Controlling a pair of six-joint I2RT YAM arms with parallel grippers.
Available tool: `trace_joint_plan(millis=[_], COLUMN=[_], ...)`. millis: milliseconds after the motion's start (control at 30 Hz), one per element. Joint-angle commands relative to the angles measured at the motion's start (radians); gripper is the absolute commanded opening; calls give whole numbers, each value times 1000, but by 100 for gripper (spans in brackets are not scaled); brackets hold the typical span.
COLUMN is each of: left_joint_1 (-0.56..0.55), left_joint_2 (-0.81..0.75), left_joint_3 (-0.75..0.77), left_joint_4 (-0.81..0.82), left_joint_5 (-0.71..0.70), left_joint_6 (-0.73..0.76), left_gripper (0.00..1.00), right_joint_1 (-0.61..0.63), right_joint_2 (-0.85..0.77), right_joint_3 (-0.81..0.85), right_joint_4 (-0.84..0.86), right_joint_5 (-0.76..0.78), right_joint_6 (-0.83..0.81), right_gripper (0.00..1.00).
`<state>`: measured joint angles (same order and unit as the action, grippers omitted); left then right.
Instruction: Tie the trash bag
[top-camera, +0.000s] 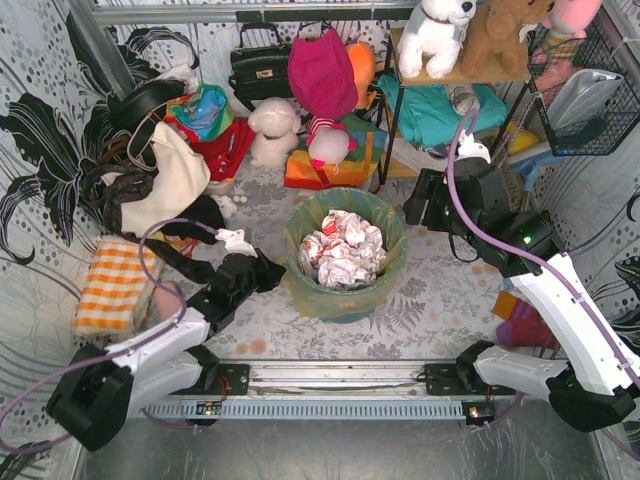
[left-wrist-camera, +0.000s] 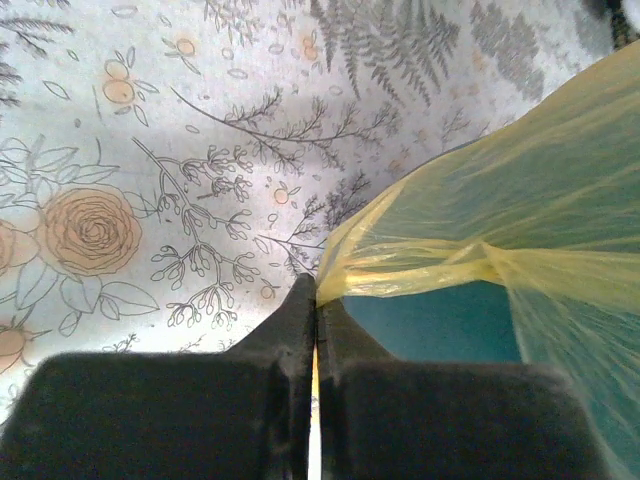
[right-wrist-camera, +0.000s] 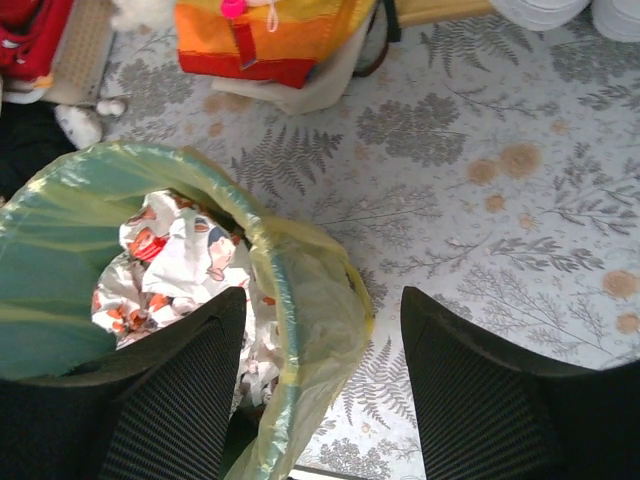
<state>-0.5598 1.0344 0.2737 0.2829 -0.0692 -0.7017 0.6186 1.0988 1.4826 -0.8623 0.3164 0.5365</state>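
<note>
1. One trash bag (top-camera: 297, 240) lines the teal bin (left-wrist-camera: 440, 325) at the middle of the worktop (top-camera: 440, 290). Its yellow-green rim is folded out over the bin's edge, so the mouth stands wide and untied.
2. Crumpled white paper (top-camera: 343, 248) with red print is heaped inside, nearly to the rim.
3. The left gripper (left-wrist-camera: 315, 290) is clenched on a pinch of the bag's overhang at the bin's left side. The film runs taut from its fingers, likely to pull that side free as a tying tail.
4. The right gripper (right-wrist-camera: 320, 390) is spread and grasps nothing. One finger is over the inside of the bag's right rim and one is outside, seemingly poised to pinch the opposite tail.
5. A cream tote bag (top-camera: 180, 185) and an orange checked cloth (top-camera: 115, 285) lie to the left, apart from the bin.
</note>
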Motion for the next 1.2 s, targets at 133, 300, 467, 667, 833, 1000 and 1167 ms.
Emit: trace_joint_plan(millis=[133, 300, 467, 667, 833, 1000, 1167], left_joint_1=[3, 3, 2, 3, 3, 4, 3], left_joint_2=[-242, -311, -366, -386, -310, -214, -88], left_joint_3=[112, 177, 263, 321, 351, 386, 411], left_joint_4=[-445, -593, -696, -736, -686, -612, -569], left_joint_5=[-62, -43, -43, -77, -73, -70, -62], left_joint_6=[-75, -104, -110, -90, -65, -26, 12], left_gripper=[3, 3, 2, 0, 0, 0, 0], right_joint_1=[-5, -4, -21, -183, -307, -420, -498], right_joint_2=[-17, -20, -6, -68, -86, -70, -30], right_joint_3=[-15, -17, -23, -108, -214, -396, -568], right_joint_4=[88, 144, 71, 52, 81, 180, 310], right_joint_5=[-92, -173, -72, -77, -215, -436, -656], right_joint_6=[-35, -67, -42, -25, -40, -62, -67], right_gripper=[63, 63, 64, 64, 63, 63, 61])
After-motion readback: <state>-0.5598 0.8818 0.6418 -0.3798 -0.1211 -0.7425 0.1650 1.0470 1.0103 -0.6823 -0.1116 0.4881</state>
